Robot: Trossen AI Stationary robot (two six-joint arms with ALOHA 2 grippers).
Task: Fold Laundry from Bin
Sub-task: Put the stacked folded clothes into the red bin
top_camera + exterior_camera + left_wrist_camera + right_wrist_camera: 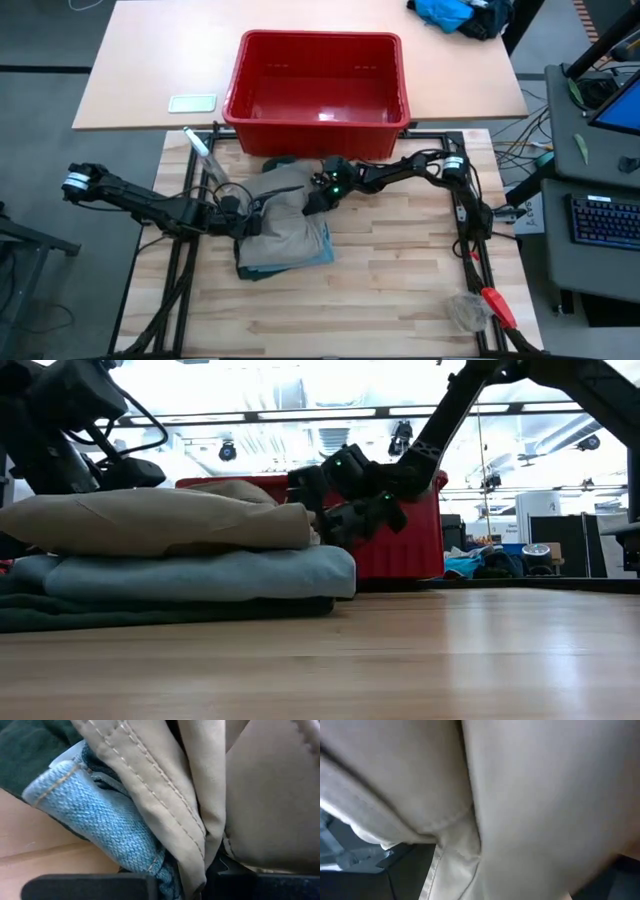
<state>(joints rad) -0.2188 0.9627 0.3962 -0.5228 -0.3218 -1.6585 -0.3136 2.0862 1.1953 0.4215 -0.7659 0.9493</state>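
Right now the wooden table carries nearly everything, with a paler tabletop butted against its far edge. Straddling that seam sits the red bin, and no garment shows inside it. Just in front of the bin, near the middle of the wooden table, lies the laundry as a stack of three layers: the khaki-taupe piece on top, the light blue denim trousers folded under it, and the dark green shorts flat at the bottom, touching the wood.

Both dark arms reach in toward that stack. The left gripper is at the stack's left edge, and its wrist view shows the khaki seam and the denim fold pressed right up against its fingers; the fingers sit close together, and I cannot tell whether they are pinching cloth. The right gripper is at the stack's far right corner, close to the bin's front wall. From the low view its jaws look spread, and they sit beside the khaki fold without clamping it; its own camera sees little but pale khaki cloth.

Smaller things sit well apart: a bright blue cloth heap at the pale tabletop's far right corner, a pale green card to the left of the bin, and a red-handled tool near the wooden table's front right corner.
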